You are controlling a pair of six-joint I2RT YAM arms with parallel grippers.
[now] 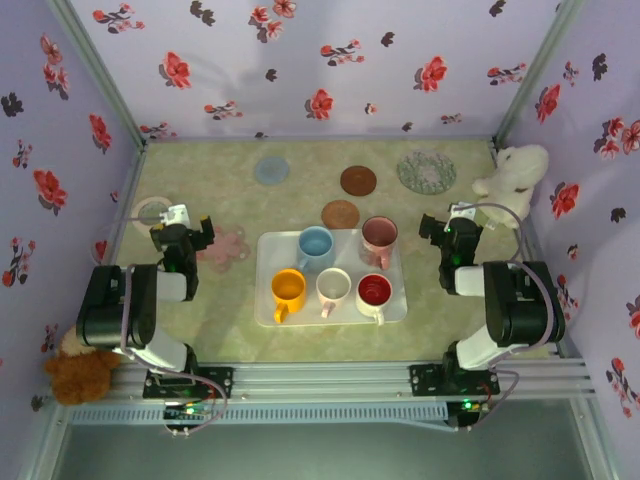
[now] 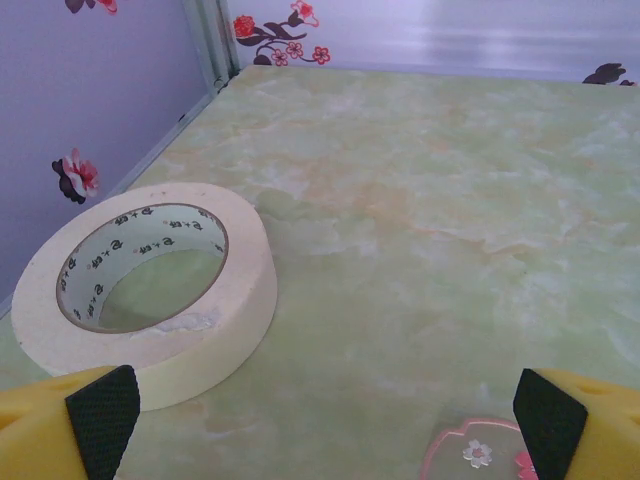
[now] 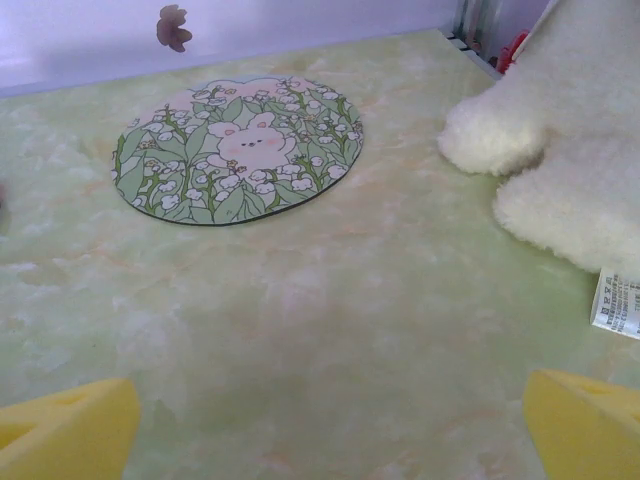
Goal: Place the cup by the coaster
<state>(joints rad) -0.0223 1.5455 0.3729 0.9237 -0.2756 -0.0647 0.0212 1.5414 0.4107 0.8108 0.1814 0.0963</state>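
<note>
The left gripper (image 1: pixel 183 237) sits at middle left of the top view, jaws spread wide and empty. The right gripper (image 1: pixel 450 235) sits at middle right, likewise spread with nothing between its fingers. Between them, at frame centre, a white tray (image 1: pixel 268 312) carries five cups: blue cup (image 1: pixel 316 245), mauve cup (image 1: pixel 379 236), orange cup (image 1: pixel 288 290), white cup (image 1: pixel 333 288) and red cup (image 1: pixel 374 292).

A pink flower coaster (image 1: pixel 225 247) lies between the left gripper and the tray. A brown coaster (image 1: pixel 340 213) lies just above the tray. Higher up lie a second brown coaster (image 1: pixel 358 180), a grey-blue coaster (image 1: pixel 271 168) and a floral coaster (image 1: pixel 426 171).

A tape roll (image 2: pixel 150 290) lies before the left fingers, and a white plush (image 3: pixel 570 150) lies near the right gripper. Both arms are folded and point up-frame.
</note>
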